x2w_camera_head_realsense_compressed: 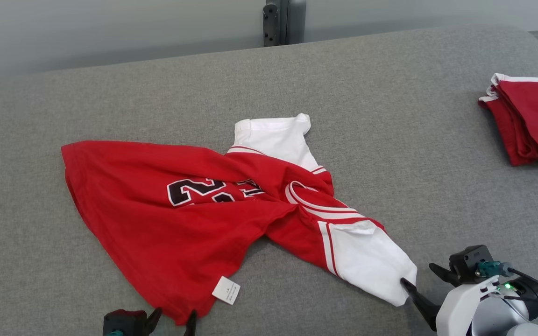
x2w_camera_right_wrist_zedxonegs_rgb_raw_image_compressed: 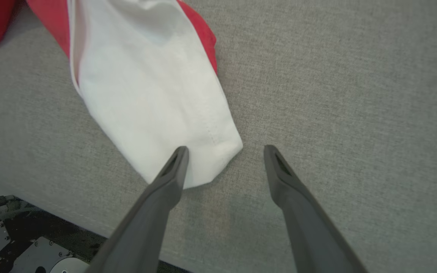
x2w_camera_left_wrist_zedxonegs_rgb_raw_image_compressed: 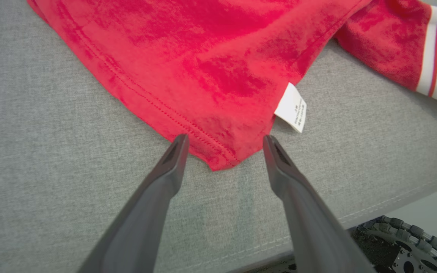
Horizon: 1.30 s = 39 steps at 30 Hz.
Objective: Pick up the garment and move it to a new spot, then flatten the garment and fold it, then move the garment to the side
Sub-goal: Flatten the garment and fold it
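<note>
A red jersey (x2w_camera_head_realsense_compressed: 157, 219) with white sleeves and a black number lies twisted and creased on the grey padded surface (x2w_camera_head_realsense_compressed: 390, 140). My left gripper (x2w_camera_head_realsense_compressed: 175, 312) is open at the jersey's near hem corner. In the left wrist view the left gripper (x2w_camera_left_wrist_zedxonegs_rgb_raw_image_compressed: 225, 139) has that red corner (x2w_camera_left_wrist_zedxonegs_rgb_raw_image_compressed: 218, 155) between its spread fingertips, and a white label (x2w_camera_left_wrist_zedxonegs_rgb_raw_image_compressed: 291, 108) sticks out just to the right. My right gripper (x2w_camera_head_realsense_compressed: 417, 273) is open at the end of the near white sleeve (x2w_camera_head_realsense_compressed: 367, 261). In the right wrist view its left fingertip (x2w_camera_right_wrist_zedxonegs_rgb_raw_image_compressed: 180, 155) lies over the sleeve's cuff (x2w_camera_right_wrist_zedxonegs_rgb_raw_image_compressed: 146, 98), and its other finger is over bare fabric.
A folded stack of red garments with white trim (x2w_camera_head_realsense_compressed: 530, 126) sits at the far right. A dark post (x2w_camera_head_realsense_compressed: 283, 21) stands behind the surface's far edge. The surface's front edge and my wheeled base (x2w_camera_left_wrist_zedxonegs_rgb_raw_image_compressed: 404, 242) are just below both grippers.
</note>
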Motion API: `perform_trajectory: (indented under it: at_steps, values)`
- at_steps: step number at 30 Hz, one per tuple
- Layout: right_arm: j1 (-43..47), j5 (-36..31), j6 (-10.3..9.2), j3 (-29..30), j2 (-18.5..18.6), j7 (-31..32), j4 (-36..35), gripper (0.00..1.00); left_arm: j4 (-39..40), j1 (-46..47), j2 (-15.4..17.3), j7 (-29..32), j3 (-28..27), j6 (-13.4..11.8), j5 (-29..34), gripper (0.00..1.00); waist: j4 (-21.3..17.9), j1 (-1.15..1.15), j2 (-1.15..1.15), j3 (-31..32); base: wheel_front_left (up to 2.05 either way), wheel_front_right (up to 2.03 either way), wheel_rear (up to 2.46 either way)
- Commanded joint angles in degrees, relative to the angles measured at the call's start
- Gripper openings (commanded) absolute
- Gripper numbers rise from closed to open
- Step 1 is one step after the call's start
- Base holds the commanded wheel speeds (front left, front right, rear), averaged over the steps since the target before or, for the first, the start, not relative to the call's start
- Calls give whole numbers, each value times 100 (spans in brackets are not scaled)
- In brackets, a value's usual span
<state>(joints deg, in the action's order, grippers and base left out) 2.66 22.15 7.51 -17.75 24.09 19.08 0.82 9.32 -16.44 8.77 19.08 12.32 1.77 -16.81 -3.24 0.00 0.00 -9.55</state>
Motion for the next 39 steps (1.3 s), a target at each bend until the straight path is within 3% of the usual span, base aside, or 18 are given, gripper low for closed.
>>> perform_trajectory:
  at_steps: [1, 8, 13, 15, 18, 25, 31, 33, 34, 35, 36, 37, 38, 39]
  values:
    - [-125, 22, -4, -22, 9, -53, 55, 100, -38, 131, 51, -5, -12, 0, 72, 100, 37, 0, 0, -178, 0, 0, 0]
    - [-394, 117, -3, -288, -25, -144, 385, 100, -277, 312, 55, 44, 82, 68, 5, 100, 64, 0, 0, -364, 0, 0, 0]
    - [-438, 167, -3, -371, 6, -231, 500, 82, -373, 315, 36, 20, 119, 67, -27, 100, 59, 0, 0, -370, 0, 0, 0]
    - [-455, 196, -3, -402, 9, -246, 532, 69, -417, 316, 31, 21, 136, 71, -51, 100, 56, 0, 0, -367, 0, 0, 0]
    - [-471, 244, -3, -414, -2, -280, 568, 63, -471, 328, 25, 17, 155, 73, -66, 100, 47, 0, 0, -357, 0, 0, 0]
    - [-477, 282, -5, -399, 3, -295, 652, 84, -644, 387, 23, -10, 167, 65, -120, 100, 35, 0, 0, -347, 0, 0, 0]
    - [-540, 305, -5, -457, -35, -327, 744, 80, -836, 488, 16, -34, 199, 75, -144, 100, 37, 0, 0, -384, 0, 0, 0]
    - [-567, 319, -5, -491, -43, -331, 779, 69, -904, 529, -1, -46, 201, 80, -167, 100, 35, 0, 0, -398, 0, 0, 0]
    - [-594, 334, -5, -507, -53, -342, 799, 52, -938, 548, -4, -50, 208, 95, -181, 100, 33, 0, 0, -409, 0, 0, 0]
    - [-611, 347, -5, -521, -61, -356, 821, 45, -963, 577, -2, -61, 214, 106, -183, 100, 34, 0, 0, -414, 0, 0, 0]
    - [-621, 369, -5, -555, -71, -359, 842, 31, -985, 599, -7, -85, 219, 119, -194, 95, 35, 0, 0, -414, 0, 0, 0]
    - [-625, 392, -5, -574, -79, -387, 859, 11, -1002, 606, -12, -116, 228, 134, -222, 63, 33, 0, 0, -411, 0, 0, 0]
    - [-636, 408, -5, -583, -75, -419, 878, 0, -1019, 618, -11, -123, 232, 140, -237, 44, 31, 0, 0, -404, 0, 0, 0]
    - [-652, 431, -5, -594, -72, -434, 892, 0, -1038, 625, -9, -148, 235, 152, -256, 15, 29, 0, 0, -392, 0, 0, 0]
